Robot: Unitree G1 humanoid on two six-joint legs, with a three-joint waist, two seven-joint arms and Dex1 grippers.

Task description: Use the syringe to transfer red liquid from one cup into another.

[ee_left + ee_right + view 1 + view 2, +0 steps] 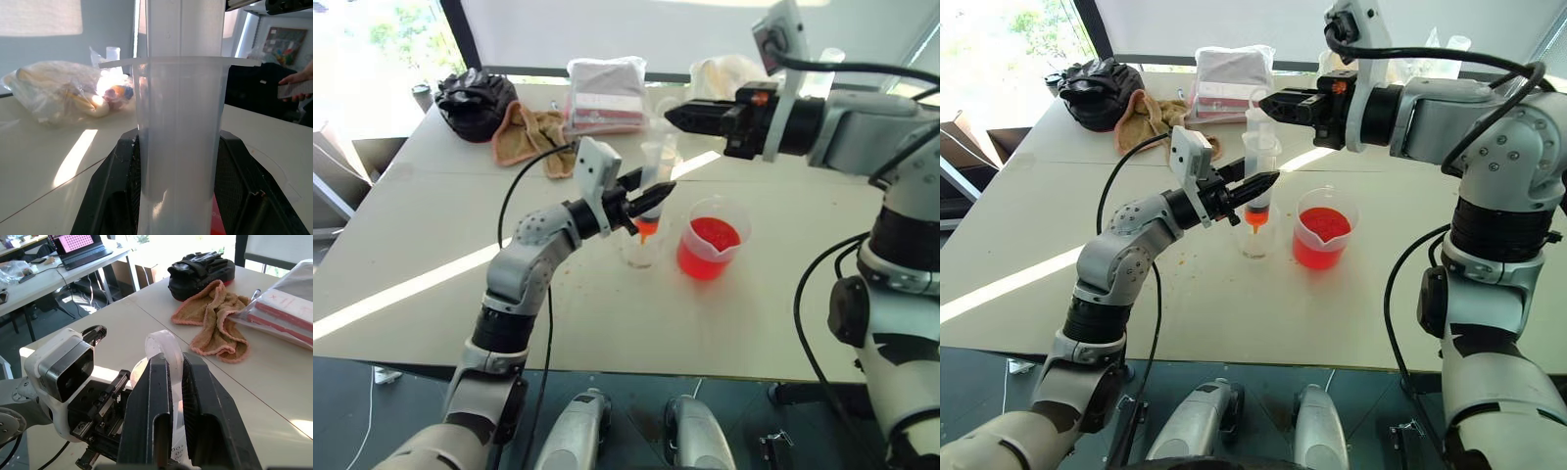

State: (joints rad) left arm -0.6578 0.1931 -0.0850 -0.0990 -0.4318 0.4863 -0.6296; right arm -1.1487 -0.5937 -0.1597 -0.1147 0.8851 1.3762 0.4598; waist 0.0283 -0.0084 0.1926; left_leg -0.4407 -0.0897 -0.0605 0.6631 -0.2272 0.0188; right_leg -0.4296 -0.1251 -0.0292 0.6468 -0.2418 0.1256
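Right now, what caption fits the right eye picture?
Left fingers hold syringe over small cup; right fingers pinch its plunger.

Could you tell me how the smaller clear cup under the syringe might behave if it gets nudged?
The smaller cup looks thin-walled and nearly empty, so it is probably light and would slide or tip easily. The syringe tip sits in it, so a sideways drag could topple it.

The left gripper (1258,184) holds the syringe (1258,166) straight up over the small cup (1257,238). The right gripper (1271,105) pinches its white plunger (1258,106).
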